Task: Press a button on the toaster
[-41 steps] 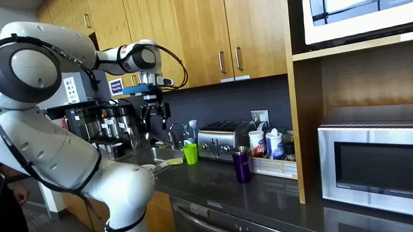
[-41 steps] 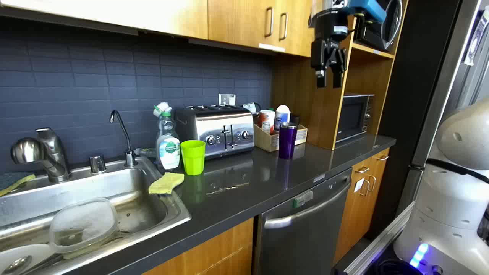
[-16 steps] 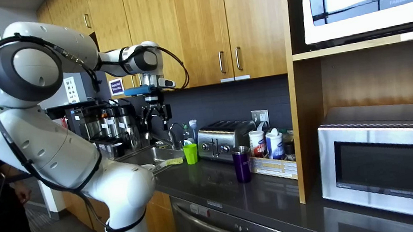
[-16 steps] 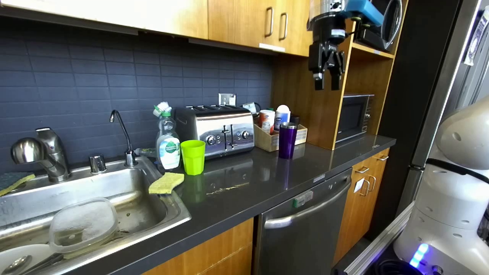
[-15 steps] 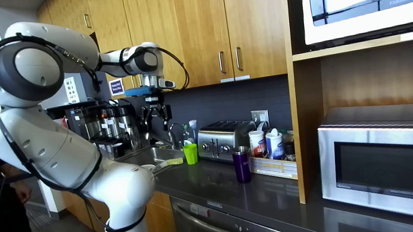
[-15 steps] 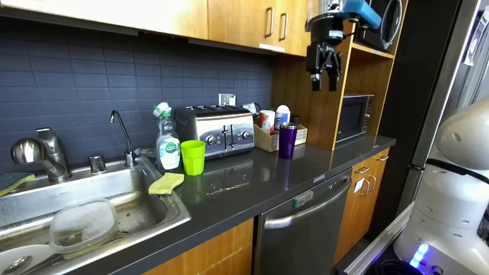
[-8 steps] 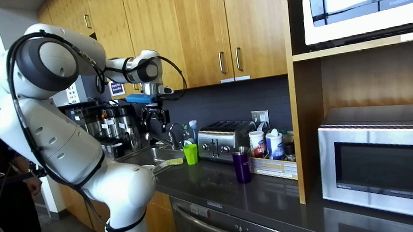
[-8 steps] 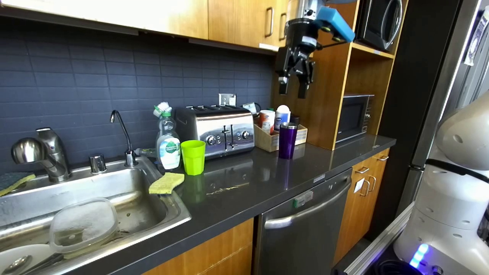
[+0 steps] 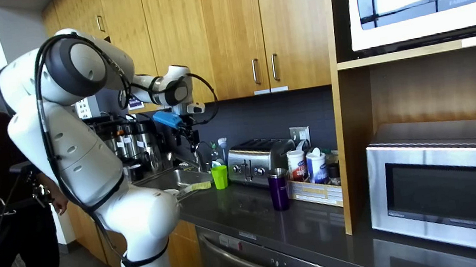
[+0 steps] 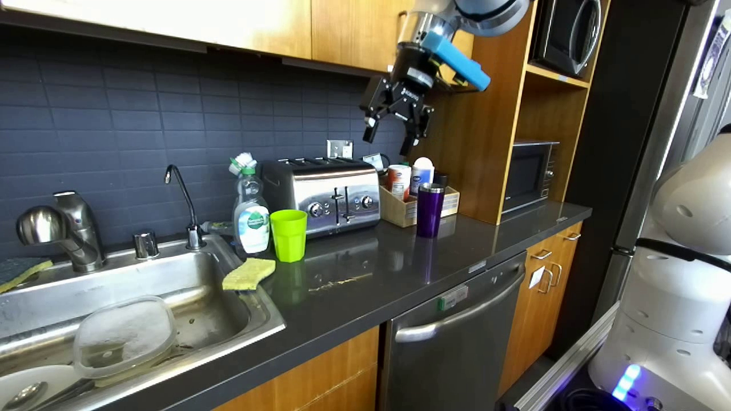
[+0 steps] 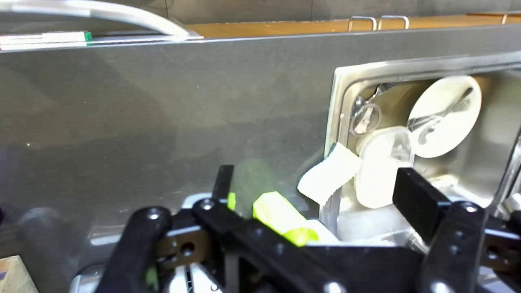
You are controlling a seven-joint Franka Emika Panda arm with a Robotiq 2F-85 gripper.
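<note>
- The hand [image 10: 388,144] hangs tilted in the air, its fingers [image 11: 417,199] spread wide with nothing between them, apparently touching nothing.
- I judge the press not yet begun: the hand needs to come lower and bring one tip square to a button. With the tips this far apart, the second could strike something unintended; closing them first would help.
- The toaster [image 10: 325,191] stands on the table [image 10: 365,291] before the tiled wall [image 10: 131,131], below the hand, front outward. Its buttons are too small to make out, so a slightly crooked approach could turn one of the knobs [image 10: 315,209] or drop one of the levers [image 10: 349,217] instead.
- The wrist view mostly hides the toaster behind the hand's own linkage, so aim may suffer; too hard a push could slide it back.
- The green cup [image 10: 288,235] stands upright just before its sink-side end; I cannot tell whether they touch. A low sideways sweep could topple it.
- The purple tumbler [image 10: 429,212], tall and narrow, stands near the other end, equally exposed to a wide approach.
</note>
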